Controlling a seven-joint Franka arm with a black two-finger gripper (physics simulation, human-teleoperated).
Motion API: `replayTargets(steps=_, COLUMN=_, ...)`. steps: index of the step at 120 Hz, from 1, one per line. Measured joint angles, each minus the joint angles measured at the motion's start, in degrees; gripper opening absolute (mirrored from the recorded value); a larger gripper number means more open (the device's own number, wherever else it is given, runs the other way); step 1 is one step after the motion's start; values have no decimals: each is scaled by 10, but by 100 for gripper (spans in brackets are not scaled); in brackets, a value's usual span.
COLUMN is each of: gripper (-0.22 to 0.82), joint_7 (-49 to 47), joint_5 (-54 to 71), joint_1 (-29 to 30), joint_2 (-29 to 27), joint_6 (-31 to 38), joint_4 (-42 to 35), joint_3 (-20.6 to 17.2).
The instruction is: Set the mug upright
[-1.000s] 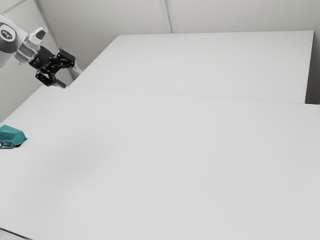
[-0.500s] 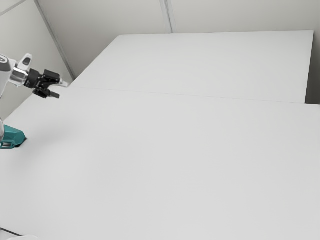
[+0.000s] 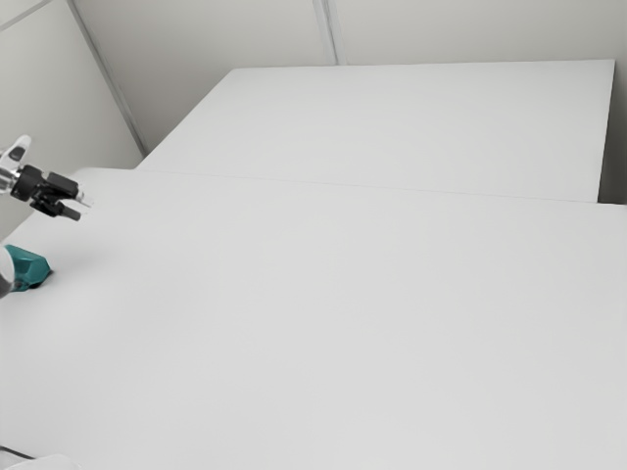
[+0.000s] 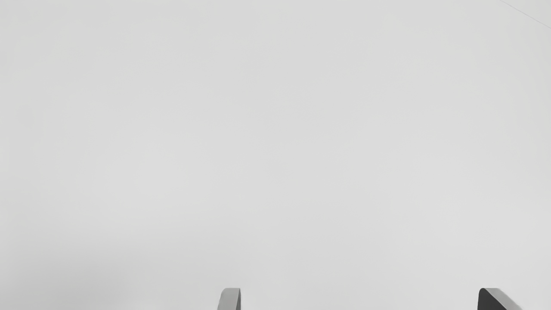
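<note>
Wide open and empty, the end effector (image 3: 80, 210) hung beyond the teal object (image 3: 31, 268), which a low-swinging arm (image 3: 5, 271) could knock.

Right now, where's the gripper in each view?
Exterior view: gripper near the left edge, higher in the picture than the teal object.
Wrist view: its two fingertips, wide apart, at the picture's edge.
Shared landmark: the white tabletop.

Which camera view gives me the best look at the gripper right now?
The exterior view: it shows the gripper from the side, its black body and both fingers together. The wrist view shows the finger ends at its bottom edge, standing wide apart.
</note>
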Motion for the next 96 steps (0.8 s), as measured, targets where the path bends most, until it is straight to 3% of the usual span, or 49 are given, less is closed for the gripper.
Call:
replayTargets(steps=48, gripper=60, joint_7=86, joint_5=11, joint_1=41, joint_2=-4, joint_6=-23, joint_4=3, joint_3=109)
replayTargets(steps=96, gripper=60, joint_7=170, joint_5=-1, joint_1=133, joint_2=-1, joint_6=-19, joint_4=15, joint_3=115)
